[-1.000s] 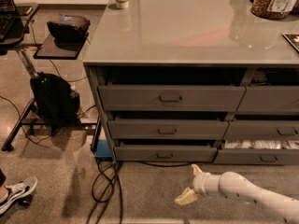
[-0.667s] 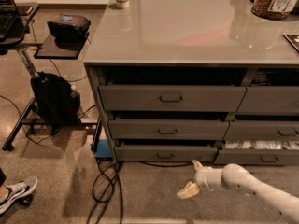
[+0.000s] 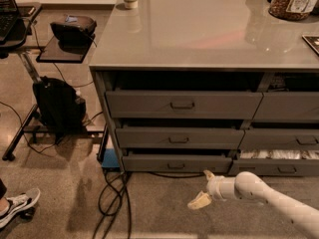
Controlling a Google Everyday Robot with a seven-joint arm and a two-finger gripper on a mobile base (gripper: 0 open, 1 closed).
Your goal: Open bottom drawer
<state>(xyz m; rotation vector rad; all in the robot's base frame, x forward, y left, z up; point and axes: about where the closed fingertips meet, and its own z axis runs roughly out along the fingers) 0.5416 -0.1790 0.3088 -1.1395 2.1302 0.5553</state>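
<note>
Camera view: gripper (image 3: 204, 189) hangs just below the bottom drawer (image 3: 149, 163), fingers (image 3: 199, 201) spread, holding nothing.

Nothing was readable; the label (image 3: 300, 2) on the jar (image 3: 289, 8) at the counter's (image 3: 199, 34) back-right corner was illegible. The gripper (image 3: 201, 189) hung near the floor (image 3: 154, 218).

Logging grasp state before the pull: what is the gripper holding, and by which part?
Nothing. The gripper hangs open above the floor, below and right of the bottom drawer, clear of its handle.
</note>
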